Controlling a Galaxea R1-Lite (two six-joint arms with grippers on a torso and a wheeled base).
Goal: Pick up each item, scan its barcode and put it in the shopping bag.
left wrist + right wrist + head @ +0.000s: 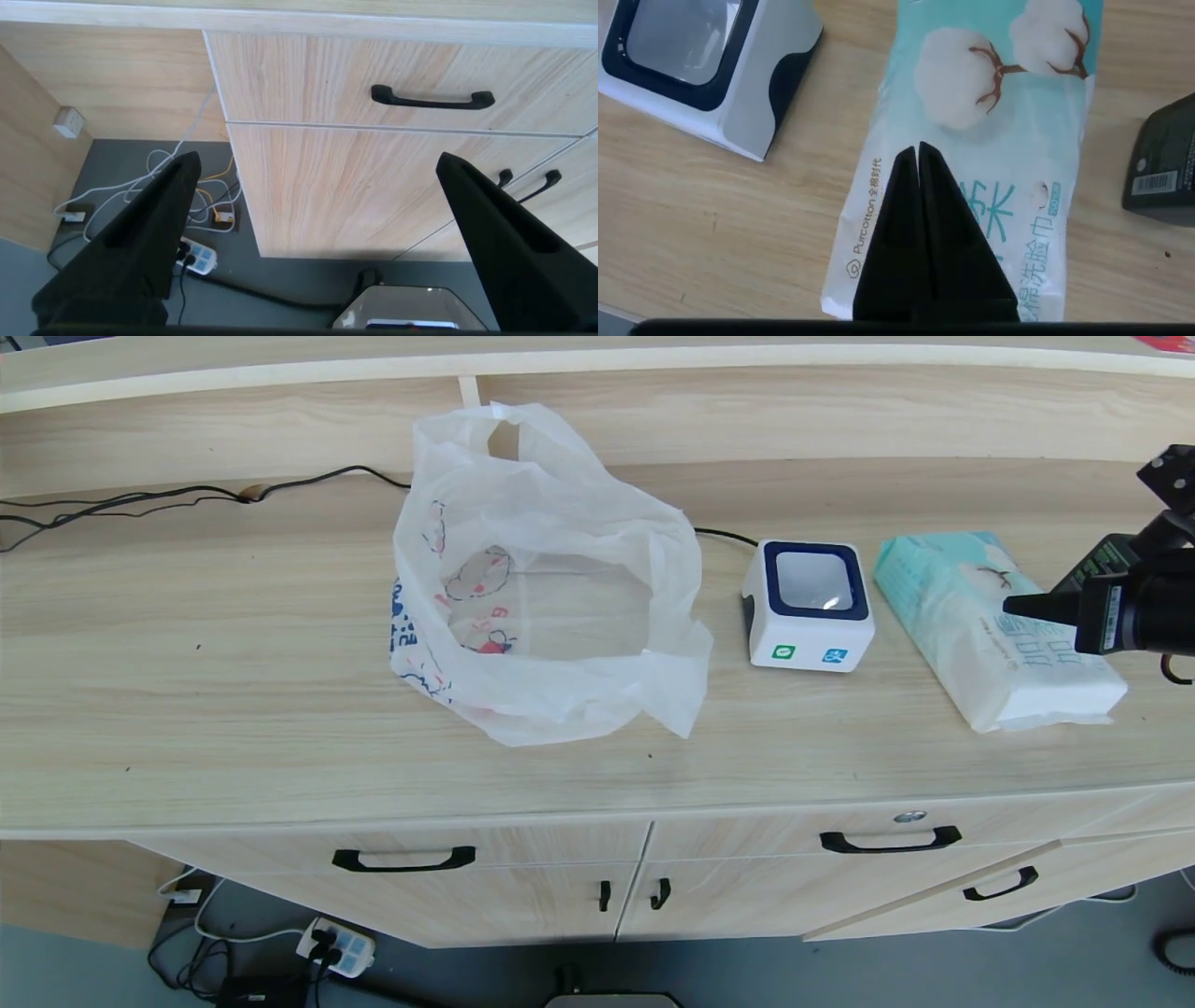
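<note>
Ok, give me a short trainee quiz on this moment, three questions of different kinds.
1. True or false: the tissue pack already lies inside the shopping bag.
2. What stands on the counter between the bag and the pack? A) scanner B) cup C) bottle
3. Fill in: the fingers of the right gripper are ____.
Key: 1 false; 2 A; 3 shut.

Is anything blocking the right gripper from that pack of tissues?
Nothing visible does. The right gripper is over the tissue pack, shut, with no object between them. The scanner sits beside the pack, not on it.
</note>
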